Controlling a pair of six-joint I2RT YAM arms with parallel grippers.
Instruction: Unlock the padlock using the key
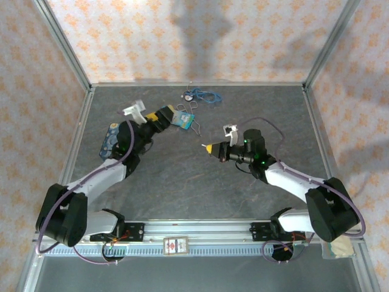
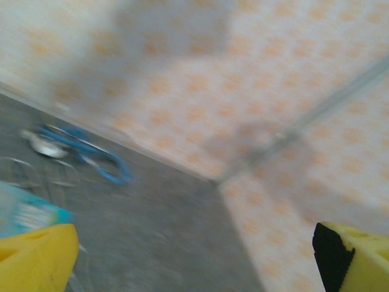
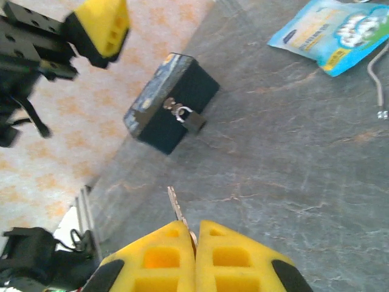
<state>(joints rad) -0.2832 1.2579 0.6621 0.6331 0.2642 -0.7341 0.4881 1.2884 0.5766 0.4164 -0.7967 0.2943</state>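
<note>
Your right gripper [image 3: 194, 237] is clamped shut on the key [image 3: 175, 208]. One blade shows. It sticks straight out from between the yellow fingertips, its long axis in line with the fingers and its tip aimed up and slightly left in the wrist view. It points toward the box [image 3: 170, 103], well short of it and above the grey surface [image 3: 273, 182].

You have one padlock [image 3: 192, 121]. It hangs on the latch at the box's dark front face, with the shackle through the hasp and the body slanting away from it toward the lower right of the view. The keyhole end can't be made out.

Your left gripper [image 2: 196, 243] is spread wide, with a yellow finger [image 2: 36, 258] at each side of its wrist view and nothing between them. In the top view it sits near the box.

One blue plastic packet lies on the surface beyond the box. One blue cord [image 2: 79, 149] lies farther back, blurred.
</note>
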